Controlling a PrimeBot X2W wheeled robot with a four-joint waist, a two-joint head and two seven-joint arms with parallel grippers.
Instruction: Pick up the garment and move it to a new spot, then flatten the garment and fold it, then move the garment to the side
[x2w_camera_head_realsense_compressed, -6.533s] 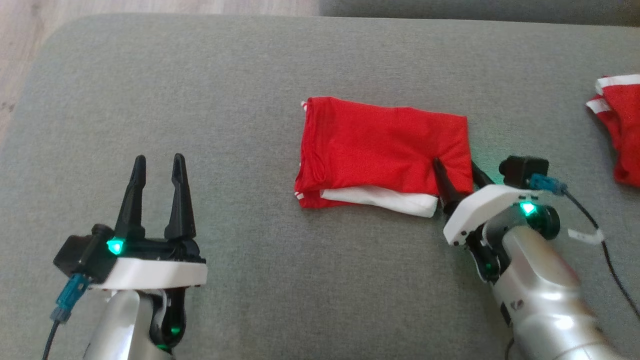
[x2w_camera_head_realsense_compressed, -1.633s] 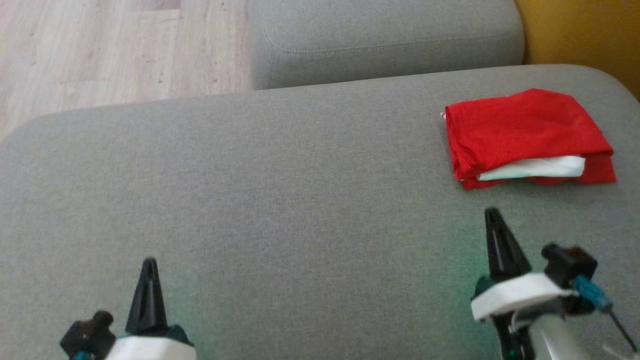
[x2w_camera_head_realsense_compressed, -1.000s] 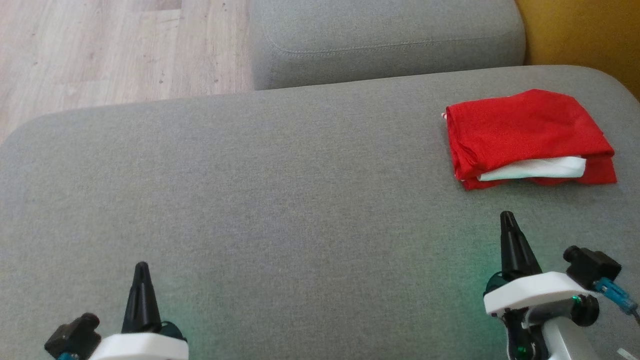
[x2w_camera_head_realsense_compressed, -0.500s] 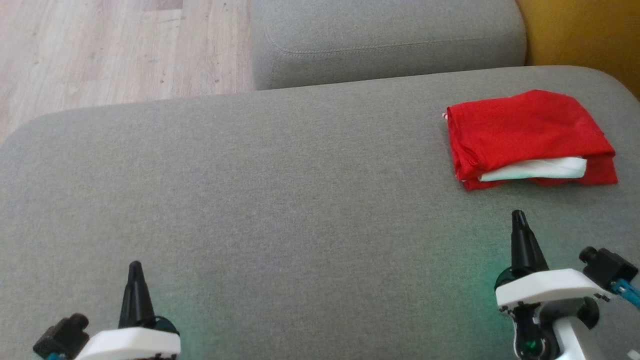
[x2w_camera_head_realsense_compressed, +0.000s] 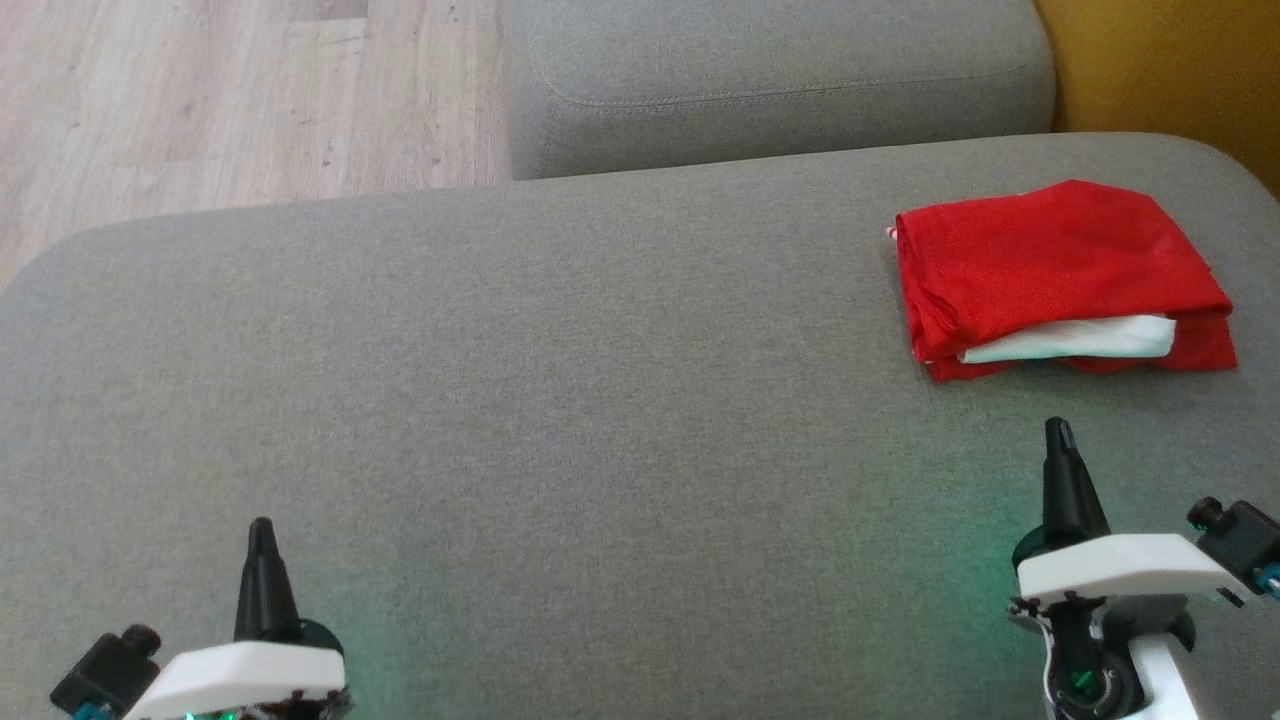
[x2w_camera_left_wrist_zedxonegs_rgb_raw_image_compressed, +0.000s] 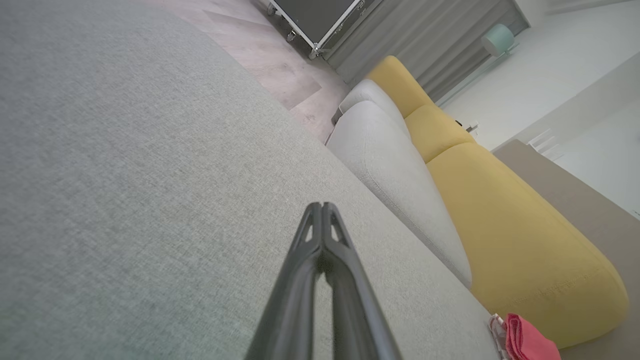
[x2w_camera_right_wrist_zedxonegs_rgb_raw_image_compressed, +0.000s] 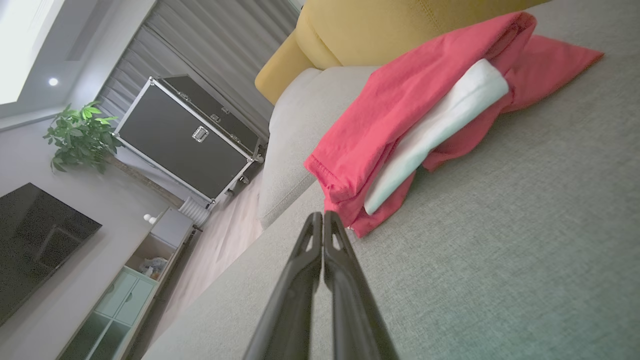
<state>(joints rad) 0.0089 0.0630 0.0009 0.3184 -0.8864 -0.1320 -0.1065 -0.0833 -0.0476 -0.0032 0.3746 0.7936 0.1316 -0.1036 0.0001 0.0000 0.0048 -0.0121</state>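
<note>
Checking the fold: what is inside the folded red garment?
A white layer shows between the folds of the red garment at its near edge; how far in it reaches is covered.

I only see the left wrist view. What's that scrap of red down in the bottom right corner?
Observer: It's a red garment, folded into a flat stack on the gray cushion.
Operator: Is anything holding it?
Observer: No. The right gripper is shut and empty. It sits short of the garment's near edge and does not touch it.
</note>
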